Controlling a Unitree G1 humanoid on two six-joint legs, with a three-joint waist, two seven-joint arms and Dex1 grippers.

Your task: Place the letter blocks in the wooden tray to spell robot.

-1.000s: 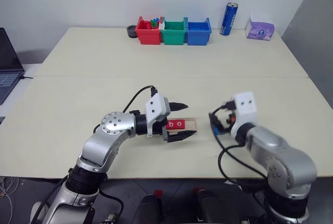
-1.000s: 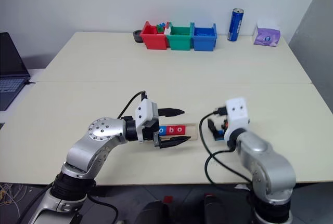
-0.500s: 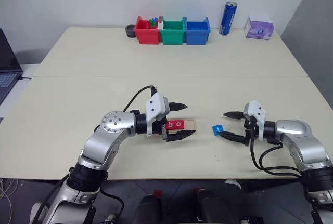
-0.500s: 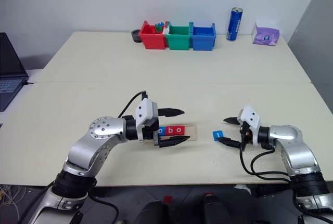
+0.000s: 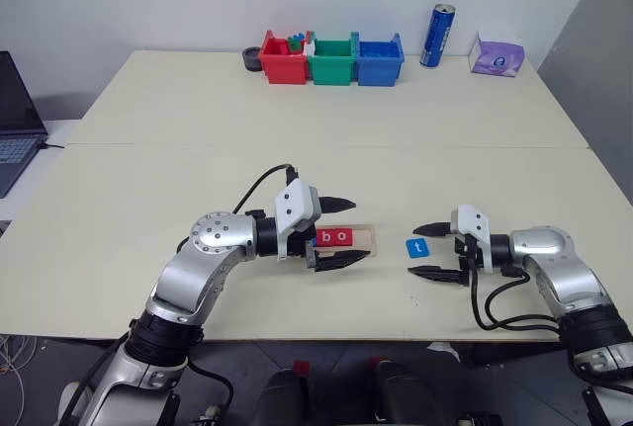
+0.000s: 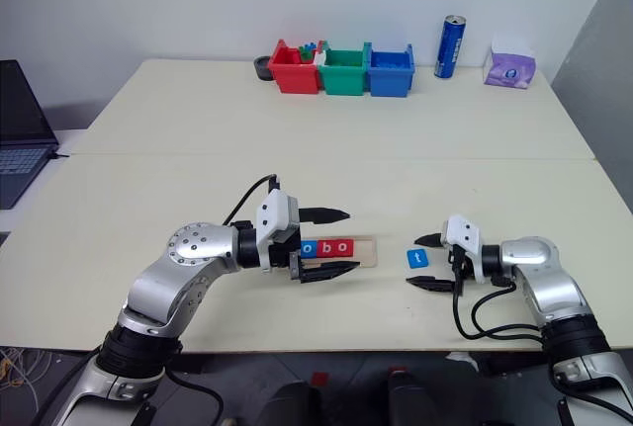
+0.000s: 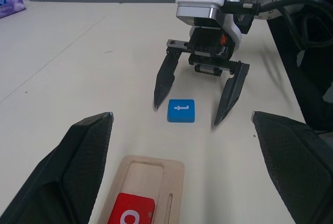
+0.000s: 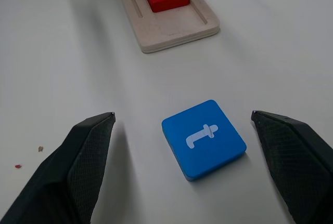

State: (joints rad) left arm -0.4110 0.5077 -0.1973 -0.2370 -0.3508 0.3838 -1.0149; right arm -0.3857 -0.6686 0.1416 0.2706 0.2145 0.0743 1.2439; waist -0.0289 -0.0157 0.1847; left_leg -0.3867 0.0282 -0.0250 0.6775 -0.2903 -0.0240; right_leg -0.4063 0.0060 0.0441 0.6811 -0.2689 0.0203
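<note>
Right hand (image 5: 425, 250) low over the worktop (image 5: 297, 149), fingers spread wide and released, one finger on each side of the blue "t" block (image 5: 417, 246). Block lies flat on the worktop, letter up, not touched by either finger; it sits just beyond the free end of the wooden tray (image 5: 360, 238), apart from it.

Left hand (image 5: 344, 229) hovers at the tray, fingers parted, gripping nothing, one finger on the near side and one on the far side of the strip. In the tray: red "o" block (image 5: 340, 236) with a red "b" block (image 5: 323, 237) touching it; in the right eye view, a blue "o" block (image 6: 310, 248) next in line, partly hidden by the hand. The tray's end nearest the "t" block is bare wood.

Far edge of worktop: red bin (image 5: 281, 58), green bin (image 5: 330, 60), blue bin (image 5: 379, 59) side by side; blue can (image 5: 434, 37) upright; purple tissue pack (image 5: 496, 55). Laptop (image 5: 18, 120) at the left edge.
</note>
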